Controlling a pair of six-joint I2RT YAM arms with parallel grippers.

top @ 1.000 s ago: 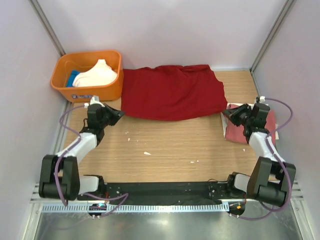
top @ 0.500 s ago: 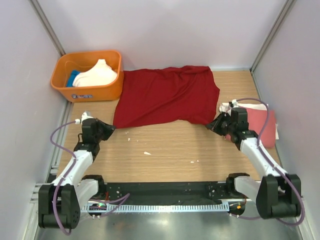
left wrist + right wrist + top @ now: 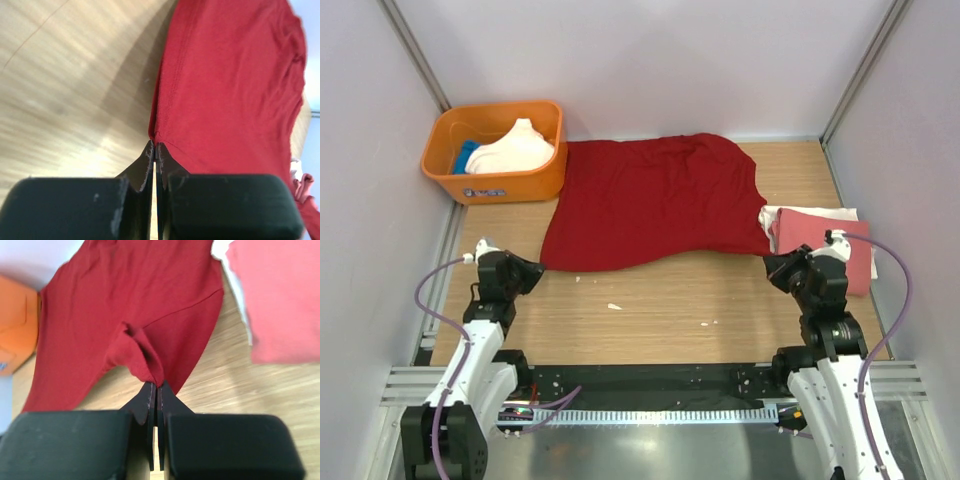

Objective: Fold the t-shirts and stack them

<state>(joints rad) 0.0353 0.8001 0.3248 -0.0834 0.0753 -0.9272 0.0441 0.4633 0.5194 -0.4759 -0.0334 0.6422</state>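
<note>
The dark red t-shirt lies spread across the middle of the table, its near edge pulled toward the arms. My left gripper is shut on its near left corner. My right gripper is shut on its near right corner, where the cloth bunches in a fold. A folded salmon-pink t-shirt lies on a white one at the right edge, also in the right wrist view. A cream t-shirt and a blue one lie in the tub.
An orange plastic tub stands at the back left corner, touching the red shirt's left side; it also shows in the right wrist view. Grey walls close in the table on three sides. Small white scraps lie on the wood.
Both grippers have drawn back toward the near edge, pulling the red shirt's near edge with them. The shirt now lies wider and flatter, and the right arm has uncovered the pink shirt.
</note>
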